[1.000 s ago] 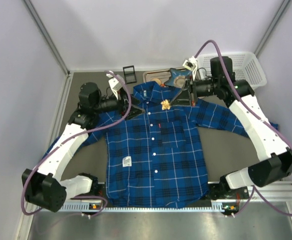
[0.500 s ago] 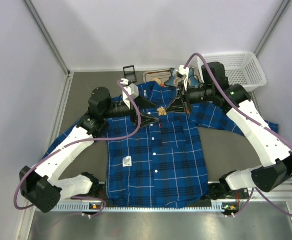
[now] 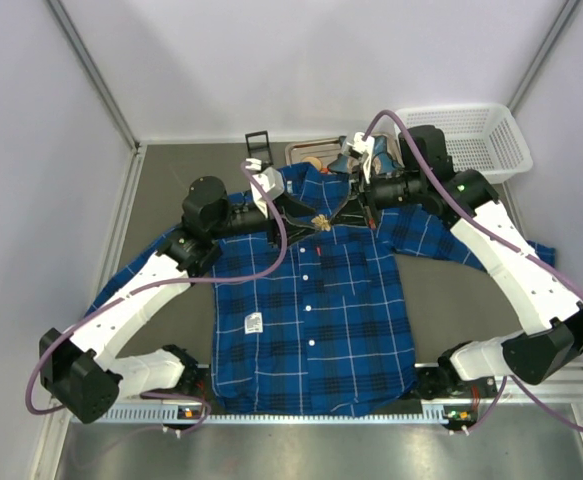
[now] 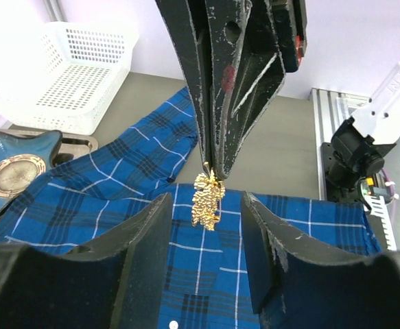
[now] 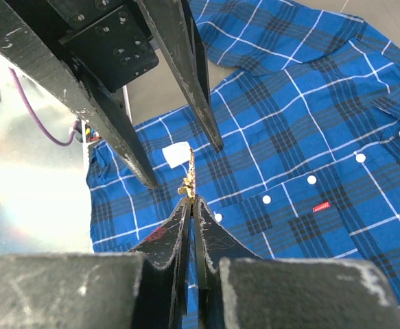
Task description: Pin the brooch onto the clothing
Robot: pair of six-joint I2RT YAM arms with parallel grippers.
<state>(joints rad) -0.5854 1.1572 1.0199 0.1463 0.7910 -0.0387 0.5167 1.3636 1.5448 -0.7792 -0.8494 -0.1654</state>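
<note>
Gold is the colour to look for. The brooch [image 4: 208, 199] hangs in the air high over the shirt [image 3: 311, 320], up near its collar. The shirt lies flat on the dark table [image 3: 161, 170] with its sleeves spread out.

From the top camera you see the brooch only as a tiny pale dot between the 2 claws. You cannot tell there which claw has it.

The left wrist camera shows you more. The right claw [image 4: 212, 170] comes down from the top of the picture with its 2 black fingers pressed tight together. The brooch dangles from their tips. The left claw [image 4: 206, 203] is about half open. One of its fingers [image 4: 151, 233] stands on each side of the brooch, with a little gap on both sides. It touches nothing that you can see. Off to the left in this view you also get the white basket [image 4: 69, 75] and the blue star dish [image 4: 14, 164].

The right wrist camera looks along the pinched fingers. From there the brooch is edge-on, just a thin gold sliver at the tips. Past it you see the shirt's white buttons [image 5: 311, 179], which the left wrist camera mostly hides.
</note>
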